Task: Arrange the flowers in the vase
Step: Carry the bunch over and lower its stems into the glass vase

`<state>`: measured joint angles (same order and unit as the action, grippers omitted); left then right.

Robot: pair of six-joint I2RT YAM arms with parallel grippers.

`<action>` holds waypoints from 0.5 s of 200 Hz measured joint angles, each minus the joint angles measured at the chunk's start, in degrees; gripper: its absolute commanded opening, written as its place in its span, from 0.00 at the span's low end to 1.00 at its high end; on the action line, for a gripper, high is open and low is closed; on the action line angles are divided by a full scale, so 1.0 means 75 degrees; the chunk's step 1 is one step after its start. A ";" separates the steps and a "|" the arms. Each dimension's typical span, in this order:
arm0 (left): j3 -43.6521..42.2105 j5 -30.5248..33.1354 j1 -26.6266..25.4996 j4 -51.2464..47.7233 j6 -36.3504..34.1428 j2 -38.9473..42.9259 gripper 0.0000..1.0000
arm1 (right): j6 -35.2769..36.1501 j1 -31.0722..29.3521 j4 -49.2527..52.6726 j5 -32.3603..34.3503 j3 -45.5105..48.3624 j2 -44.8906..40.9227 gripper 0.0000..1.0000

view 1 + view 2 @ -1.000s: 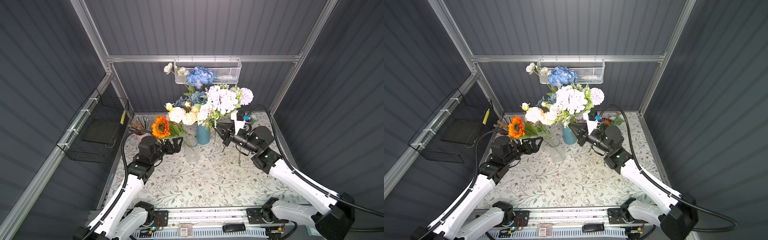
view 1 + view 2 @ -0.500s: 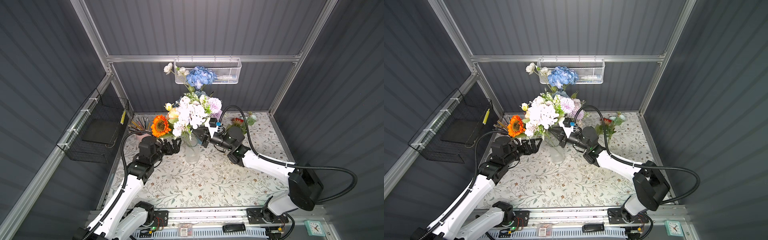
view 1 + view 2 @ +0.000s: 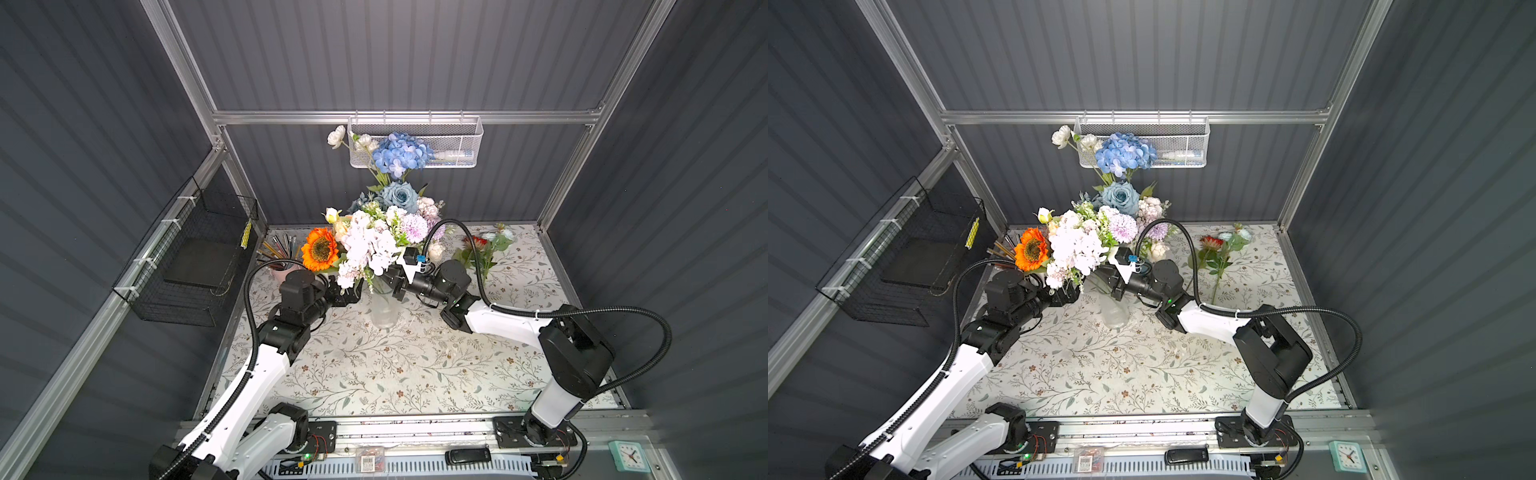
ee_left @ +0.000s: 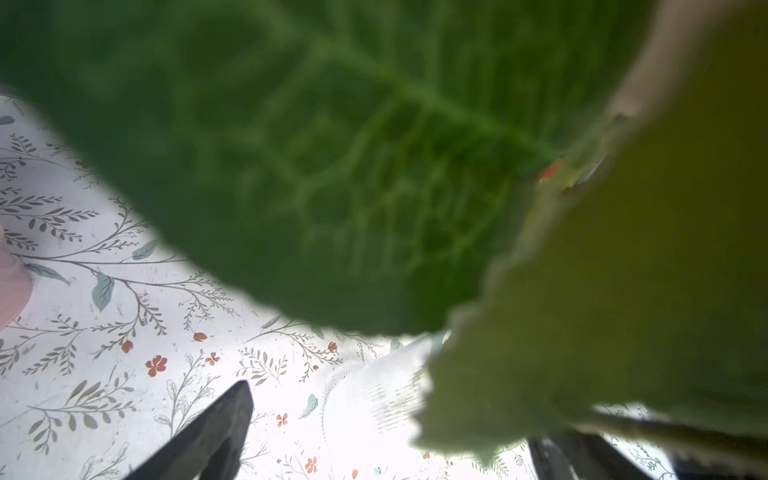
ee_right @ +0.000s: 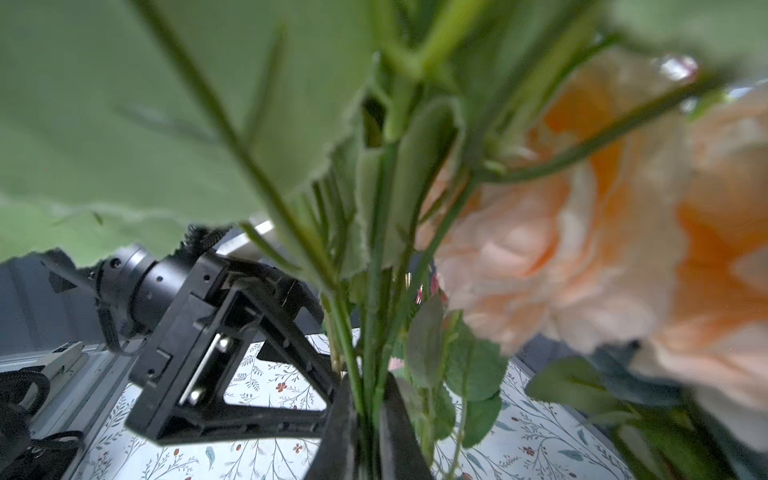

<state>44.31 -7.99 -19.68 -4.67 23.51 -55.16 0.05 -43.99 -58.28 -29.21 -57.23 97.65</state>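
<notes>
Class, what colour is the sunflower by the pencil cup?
Orange; the sunflower shows best in a top view.

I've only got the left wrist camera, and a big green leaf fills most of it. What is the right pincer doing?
Observer: The right pincer is shut on a bundle of green stems, with pale blooms on top.
Operator: Which bloom is nearest my side?
Observer: An orange sunflower, at the left edge of the bunch.
Operator: Any flowers lying loose?
Observer: Yes, a red flower and aqua flowers lie on the table at the back right.
</notes>
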 measured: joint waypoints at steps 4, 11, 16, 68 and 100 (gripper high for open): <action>0.0000 0.0000 0.0000 -0.0003 0.0000 -0.0009 1.00 | -0.0003 0.0000 -0.0032 0.0000 0.0020 0.0012 0.00; 0.0000 0.0000 0.0000 -0.0006 0.0000 -0.0017 1.00 | -0.0003 -0.0003 -0.0082 0.0000 0.0064 0.0032 0.00; 0.0000 -0.0006 0.0000 -0.0006 0.0000 -0.0023 1.00 | -0.0006 -0.0012 -0.0111 0.0006 0.0096 0.0044 0.00; -0.0047 -0.0440 0.0000 0.0000 0.0009 0.0251 1.00 | -0.0067 -0.0064 -0.0169 0.0198 0.0478 0.0052 0.00; -0.0382 -0.0842 0.0000 -0.0023 0.0085 0.0883 1.00 | -0.0146 -0.0085 0.0015 0.0434 0.0589 0.0052 0.00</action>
<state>41.45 -14.31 -19.68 -4.84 24.14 -48.53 -1.04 -44.62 -58.17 -25.96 -52.82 98.04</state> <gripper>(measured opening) 0.997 0.092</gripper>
